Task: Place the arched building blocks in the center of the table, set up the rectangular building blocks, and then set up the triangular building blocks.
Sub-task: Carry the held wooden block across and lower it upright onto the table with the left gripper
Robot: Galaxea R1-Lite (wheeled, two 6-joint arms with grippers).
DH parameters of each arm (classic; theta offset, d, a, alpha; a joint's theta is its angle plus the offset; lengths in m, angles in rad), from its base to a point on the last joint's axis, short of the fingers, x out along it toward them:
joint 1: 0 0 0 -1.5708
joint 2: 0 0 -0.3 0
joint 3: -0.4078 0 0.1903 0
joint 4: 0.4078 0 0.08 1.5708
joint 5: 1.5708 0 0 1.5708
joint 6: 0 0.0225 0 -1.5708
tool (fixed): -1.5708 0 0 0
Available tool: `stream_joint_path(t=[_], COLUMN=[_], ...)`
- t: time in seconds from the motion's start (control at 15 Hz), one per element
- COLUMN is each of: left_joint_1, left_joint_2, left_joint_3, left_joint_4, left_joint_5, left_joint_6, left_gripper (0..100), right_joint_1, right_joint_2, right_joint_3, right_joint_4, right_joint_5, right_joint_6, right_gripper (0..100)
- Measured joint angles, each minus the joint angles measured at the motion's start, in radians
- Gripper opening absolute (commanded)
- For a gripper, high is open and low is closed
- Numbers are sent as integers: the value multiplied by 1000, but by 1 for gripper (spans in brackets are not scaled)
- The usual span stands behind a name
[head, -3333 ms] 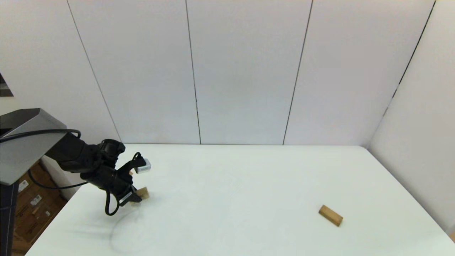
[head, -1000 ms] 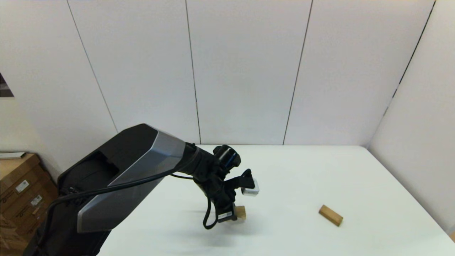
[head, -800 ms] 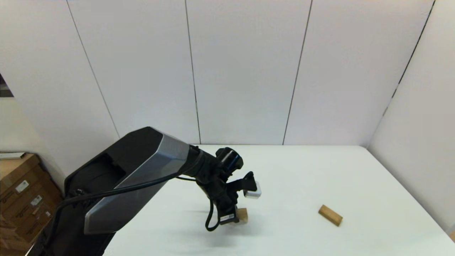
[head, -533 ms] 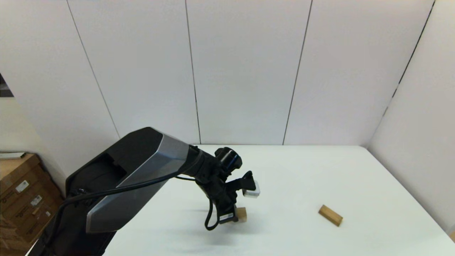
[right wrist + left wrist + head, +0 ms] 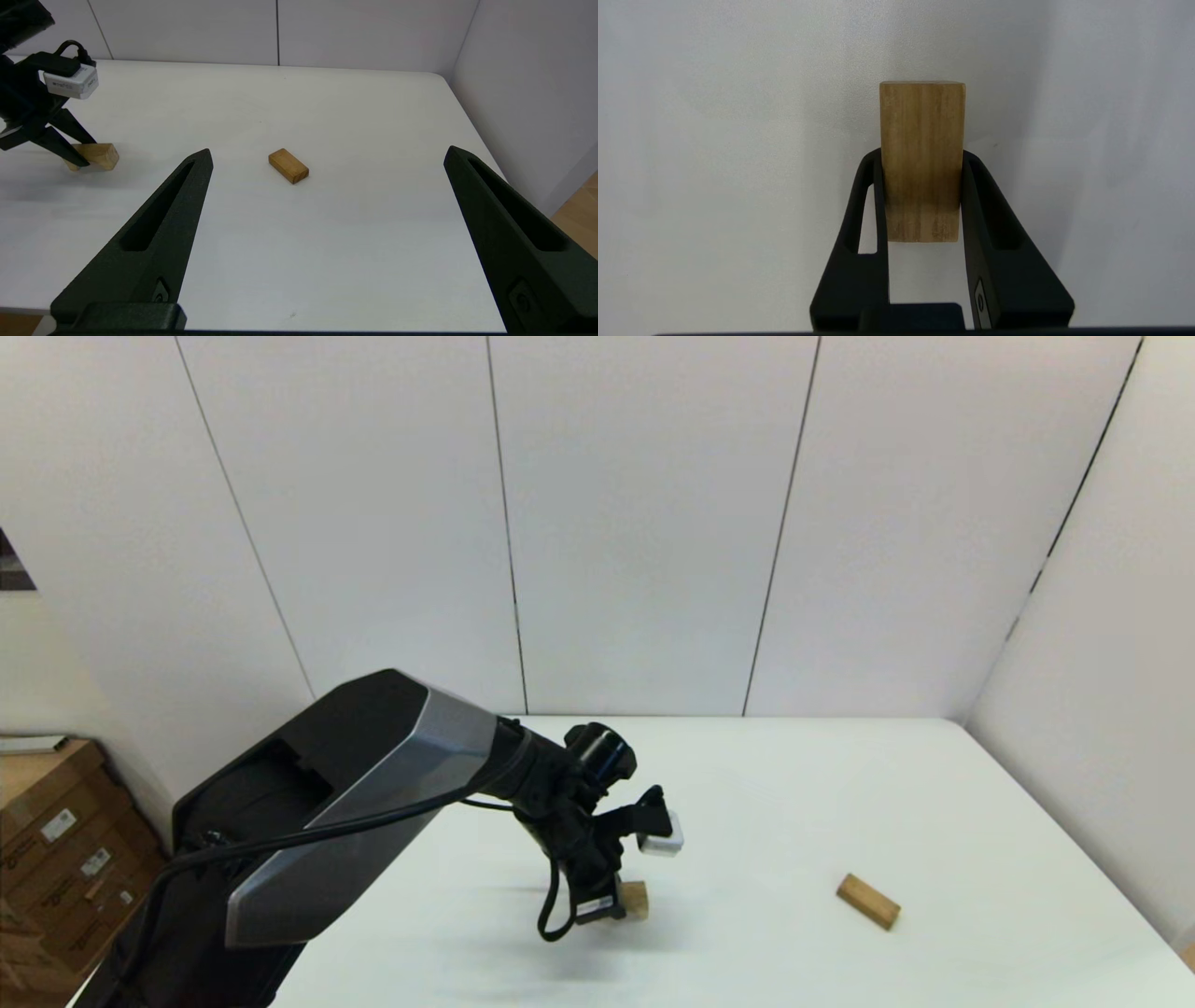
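My left gripper stands low over the middle of the white table, shut on the arched building block. In the left wrist view the two fingers press the long sides of the light-brown block; its notch faces away and is hidden. The right wrist view shows the same block lying on the table under the left gripper. The rectangular building block lies flat to the right. My right gripper hovers open near the table's front edge. The triangular building block is out of view.
White wall panels close off the table's far side and right side. Cardboard boxes stand on the floor beyond the table's left edge. The left arm's big upper link covers the table's front left part.
Since 3.3 s ago the left gripper has carried the arched block from the table's left side to its middle. Over the last second it sank slightly and then held still.
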Motion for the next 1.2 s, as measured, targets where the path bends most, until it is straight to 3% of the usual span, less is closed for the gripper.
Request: stream_joint_path(t=[1.0,1.07,1.2], left_joint_1=[-8,-8,-8], left_joint_2=[-1,-1,-2], left_joint_3=[1,1,3], left_joint_4=[-1,0,-1], left_joint_5=[-2,-1,-1], left_joint_6=[12,13,13], left_gripper=[0,100,100], right_joint_1=[0,0,0], right_joint_2=[0,0,0], right_joint_3=[0,0,0], right_joint_4=[0,0,0], right_joint_5=[0,0,0], right_joint_6=[0,0,0], right_gripper=[100,100,100])
